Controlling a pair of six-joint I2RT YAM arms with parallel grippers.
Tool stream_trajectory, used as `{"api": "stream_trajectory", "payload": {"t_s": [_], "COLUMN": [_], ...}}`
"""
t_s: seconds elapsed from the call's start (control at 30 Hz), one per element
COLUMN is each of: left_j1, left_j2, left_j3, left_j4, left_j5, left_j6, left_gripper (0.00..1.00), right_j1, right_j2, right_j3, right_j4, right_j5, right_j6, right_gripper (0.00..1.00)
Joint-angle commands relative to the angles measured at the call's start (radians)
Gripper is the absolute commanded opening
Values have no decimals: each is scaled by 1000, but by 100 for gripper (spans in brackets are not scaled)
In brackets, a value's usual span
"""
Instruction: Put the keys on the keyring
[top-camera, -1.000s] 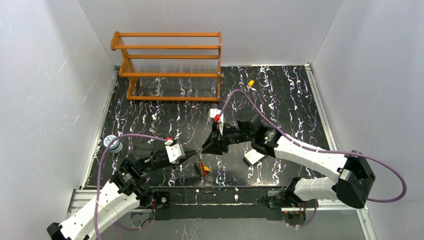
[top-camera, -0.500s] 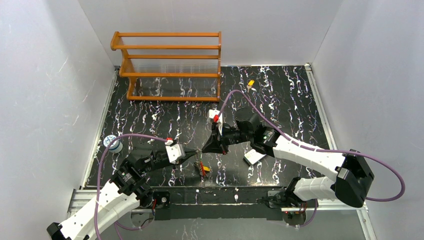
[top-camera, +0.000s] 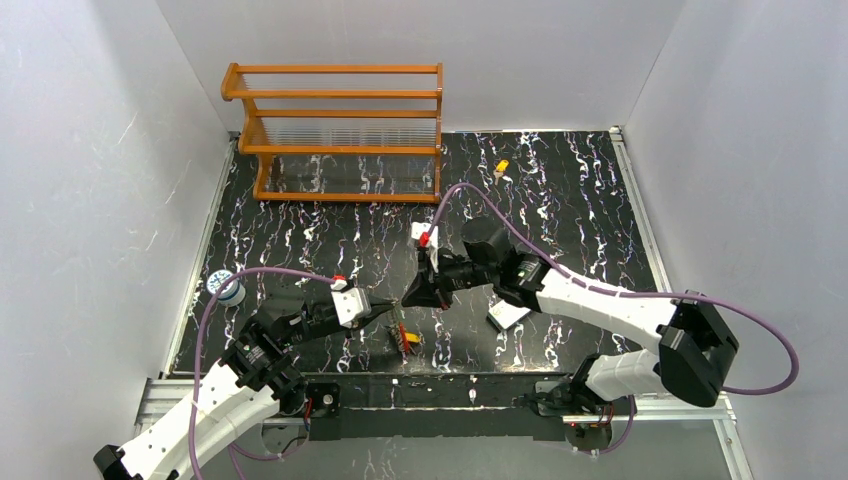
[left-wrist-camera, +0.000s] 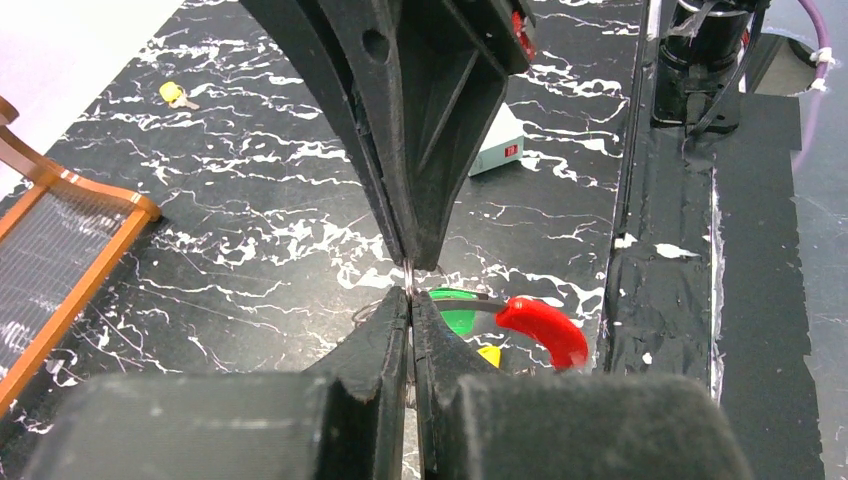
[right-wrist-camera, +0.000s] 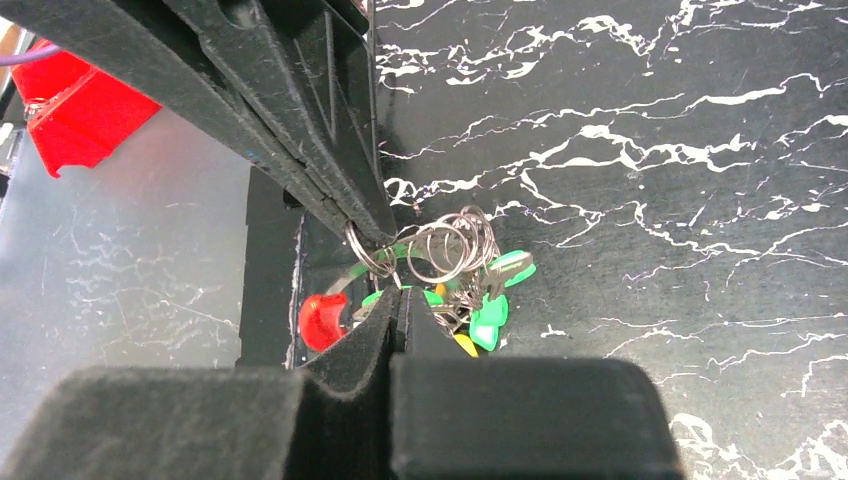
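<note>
So both arms meet nose to nose well above the near-middle of the desk (top-camera: 560, 200), right over the keyring (right-wrist-camera: 450, 245). It's a tangle of silver split rings with green key heads, a yellow bit and a red section hanging under it.

The left hand (left-wrist-camera: 411, 300) is pinched fully together, and so is the right hand (right-wrist-camera: 400, 298). From both wrist views, each looks to have a thin silver loop of that bunch nipped right at its tips. The two sets of tips almost touch.

My read is that this is the "hold the ring from both sides" step, getting it steady enough to thread something on. The loose yellow key (top-camera: 501, 167) lies well apart, near the far edge of the desk, so it isn't on the ring yet.

For the next move, I reckon one hand has to keep its pinch while the other lets go and fetches that key. Or the two ease apart a little to open the loop. Either way the wire is super thin, so a slip drops the whole bunch.
</note>
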Motion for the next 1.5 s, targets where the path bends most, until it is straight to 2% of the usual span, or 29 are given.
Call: {"api": "stream_trajectory", "payload": {"t_s": [0.0, 0.23, 0.47, 0.53, 0.6, 0.77, 1.23, 1.47], "left_j1": [-6, -6, -6, -6, -6, -5, -6, -6], "left_j2": [-12, -13, -8, -8, -7, -9, -8, -7], "left_j3": [4, 2, 2, 2, 2, 2, 0, -1], "left_j4": [53, 54, 56, 56, 56, 55, 59, 61], "left_j5": [25, 25, 26, 28, 30, 30, 34, 37], "left_j6": [3, 2, 2, 2, 1, 1, -1, -2], "left_gripper": [0, 0, 0, 0, 0, 0, 0, 0], "right_j1": [1, 1, 1, 1, 1, 1, 1, 1], "right_j2": [40, 42, -115, -153, -170, -132, -29, -15], "right_j3": [20, 33, -105, -146, -173, -159, -114, -120], "right_j4": [1, 0, 152, 235, 295, 339, 438, 485], "right_j5": [21, -12, -16, -29, -54, -105, -121, -124], "right_j6": [-10, -49, -117, -123, -121, -106, -35, -6], "right_gripper": [1, 2, 45, 54, 58, 56, 42, 41]}}
